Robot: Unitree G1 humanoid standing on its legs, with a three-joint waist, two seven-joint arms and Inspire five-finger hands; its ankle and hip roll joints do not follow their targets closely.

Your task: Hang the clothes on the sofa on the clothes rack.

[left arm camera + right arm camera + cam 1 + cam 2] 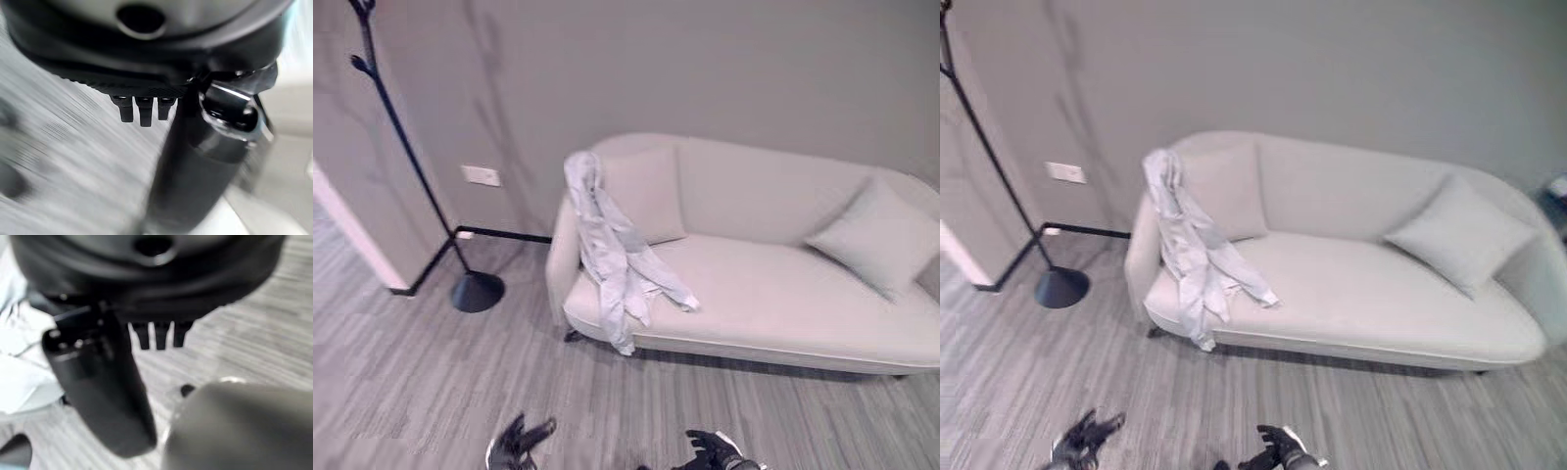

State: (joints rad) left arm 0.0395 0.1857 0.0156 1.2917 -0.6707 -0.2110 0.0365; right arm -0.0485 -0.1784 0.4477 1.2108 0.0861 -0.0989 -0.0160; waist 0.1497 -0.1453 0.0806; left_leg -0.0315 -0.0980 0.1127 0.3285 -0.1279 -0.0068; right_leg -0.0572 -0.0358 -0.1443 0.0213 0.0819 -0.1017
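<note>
Left eye view: we see the left hand point(519, 443) and the right hand point(713, 451) low before the sofa point(773, 294), fingers loosely spread, holding nothing. The crumpled pale-grey garment point(612, 250) drapes over its smooth rounded armrest. The thin black clothes rack point(411, 157) stands beside the sofa.

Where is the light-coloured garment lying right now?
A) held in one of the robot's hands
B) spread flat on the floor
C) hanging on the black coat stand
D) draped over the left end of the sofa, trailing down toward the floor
D: the garment hangs over the sofa's left armrest and seat edge, while the coat stand stands bare by the wall and both hands, left hand and right hand, are low and hold nothing.
</note>
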